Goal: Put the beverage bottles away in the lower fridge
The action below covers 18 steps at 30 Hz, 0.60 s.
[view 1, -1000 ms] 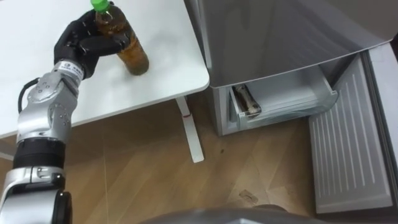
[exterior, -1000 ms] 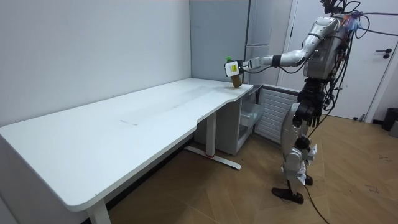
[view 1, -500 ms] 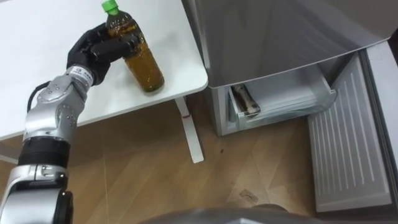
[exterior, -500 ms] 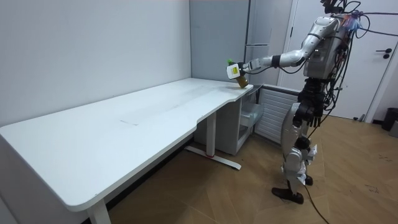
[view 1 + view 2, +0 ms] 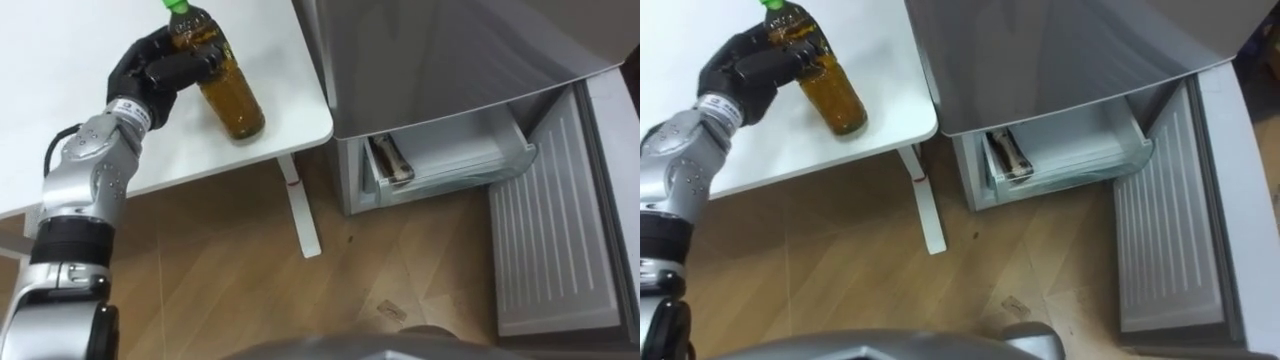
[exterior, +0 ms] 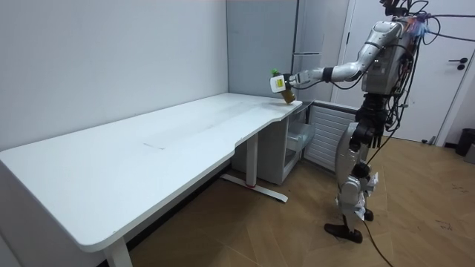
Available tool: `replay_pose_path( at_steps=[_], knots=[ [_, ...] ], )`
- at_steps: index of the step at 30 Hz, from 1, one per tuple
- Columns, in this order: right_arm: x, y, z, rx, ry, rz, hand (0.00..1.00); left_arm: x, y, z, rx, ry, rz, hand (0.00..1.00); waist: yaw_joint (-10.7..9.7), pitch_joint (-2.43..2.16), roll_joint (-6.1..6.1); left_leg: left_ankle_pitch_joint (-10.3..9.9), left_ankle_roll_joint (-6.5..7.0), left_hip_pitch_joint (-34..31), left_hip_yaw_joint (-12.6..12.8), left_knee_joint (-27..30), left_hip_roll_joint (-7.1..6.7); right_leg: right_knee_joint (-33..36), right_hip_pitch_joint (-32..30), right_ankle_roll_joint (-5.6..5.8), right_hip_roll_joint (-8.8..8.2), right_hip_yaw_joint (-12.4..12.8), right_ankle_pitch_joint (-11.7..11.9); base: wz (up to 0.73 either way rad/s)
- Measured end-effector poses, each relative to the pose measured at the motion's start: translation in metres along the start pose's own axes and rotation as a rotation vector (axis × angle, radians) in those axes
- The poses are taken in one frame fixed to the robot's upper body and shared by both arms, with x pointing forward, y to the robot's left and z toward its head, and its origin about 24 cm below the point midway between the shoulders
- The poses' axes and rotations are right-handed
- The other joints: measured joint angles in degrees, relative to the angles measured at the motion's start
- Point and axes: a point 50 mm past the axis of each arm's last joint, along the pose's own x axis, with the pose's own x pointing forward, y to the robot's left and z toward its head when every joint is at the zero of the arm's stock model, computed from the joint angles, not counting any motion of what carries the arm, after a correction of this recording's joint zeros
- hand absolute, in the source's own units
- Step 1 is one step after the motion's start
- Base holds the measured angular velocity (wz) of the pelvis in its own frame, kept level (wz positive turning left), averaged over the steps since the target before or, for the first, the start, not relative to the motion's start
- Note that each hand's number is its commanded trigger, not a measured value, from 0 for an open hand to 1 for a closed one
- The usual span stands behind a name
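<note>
Bottle (image 5: 235, 100) of brown drink, label unreadable, clasped in left robot hand (image 5: 150, 75), apparently just above table (image 5: 290, 80).

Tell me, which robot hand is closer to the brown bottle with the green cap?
Left. The left hand is curled round the brown bottle at its upper part, touching it, above the white table near its corner. No other hand is anywhere beside the bottle.

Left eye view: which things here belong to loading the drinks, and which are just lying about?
Job: brown drink bottle, gripped by the left hand; open lower fridge drawer; what looks like a bottle lying in it; open fridge door.
Lying about: white table; small scrap on the floor.
</note>
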Motion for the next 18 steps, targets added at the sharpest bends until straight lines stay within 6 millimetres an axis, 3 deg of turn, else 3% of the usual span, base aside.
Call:
replay_pose_path(
  at_steps=[5, 10, 14, 18],
  knots=[
    [-0.002, 0.011, 0.024, 0.122, -0.081, 0.048, 0.00, -0.003, -0.020, 0.013, 0.011, -0.079, -0.050, 1.00, 0.56, -0.05, -0.25, 0.00, 0.00, -0.50, -0.13, 0.05, 0.00, -0.09, -0.27, 0.00, -0.02, -0.33, 0.01, 0.01],
    [-0.004, 0.015, 0.039, 0.091, -0.156, 0.079, 0.00, -0.008, -0.053, 0.025, 0.027, -0.150, -0.196, 1.00, 1.88, -0.11, -0.31, 0.02, -0.02, -1.05, -0.61, 0.29, -0.01, -0.51, -0.15, -0.14, -0.13, -1.57, 0.11, 0.09],
    [-0.006, 0.017, 0.048, 0.050, -0.196, 0.093, 0.00, -0.010, -0.068, 0.020, -0.003, -0.157, -0.245, 1.00, 2.62, -0.18, -0.42, 0.03, -0.02, -1.04, -0.61, 0.29, -0.04, -0.51, -0.16, -0.15, -0.15, -1.74, 0.13, -0.01],
    [-0.015, 0.031, 0.074, 0.019, -0.324, 0.152, 0.00, -0.020, -0.076, 0.001, -0.033, -0.119, -0.277, 1.00, 3.51, -0.30, -0.62, 0.03, -0.03, -0.74, -0.89, 0.32, -0.02, -0.62, -0.06, -0.15, -0.18, -2.02, 0.13, -0.01]
  ],
)
